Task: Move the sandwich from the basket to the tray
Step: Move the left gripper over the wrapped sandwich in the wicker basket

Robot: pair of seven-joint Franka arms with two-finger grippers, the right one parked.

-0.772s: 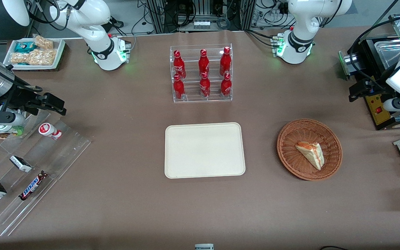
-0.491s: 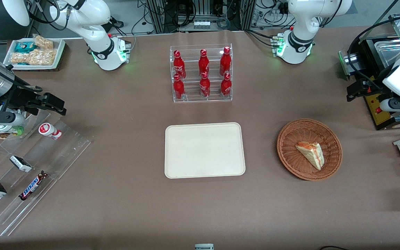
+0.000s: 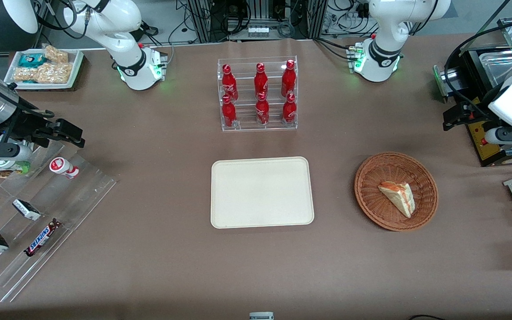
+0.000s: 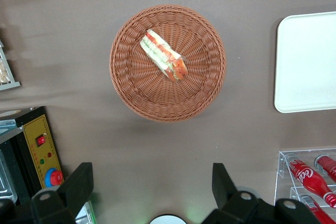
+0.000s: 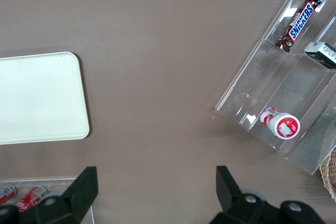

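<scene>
My pincer (image 4: 152, 195) hangs in the air near the working arm's end of the tabletop (image 3: 158, 266), its two fingers (image 4: 79, 187) spread wide apart with nothing between them. In the front view the pincer (image 3: 454, 116) shows as a dark block just beside the black box with a yellow panel (image 3: 482, 140) at that end of the tabletop, farther from the front camera than the basket and clear of it.

Basket (image 3: 396, 191): round, woven, reddish-brown, sitting flat on the tabletop, nearer to the front camera than my pincer. From my wrist camera the whole basket (image 4: 168, 62) is in sight ahead of the fingertips.

Sandwich (image 3: 398, 198): lies in the basket, roughly at its centre, a pale wedge with orange-red filling along one edge. In the wrist view the sandwich (image 4: 164, 55) rests on the weave, untouched by me.

Tray (image 3: 262, 192): cream, rectangular, rounded corners, flat on the middle of the tabletop, well apart from the basket toward the parked arm's end. Nothing lies on it. Only one end of the tray (image 4: 307, 61) shows from my wrist.

Clear rack of red bottles (image 3: 258, 93): stands farther from the front camera than the tray, six bottles in two rows.
</scene>
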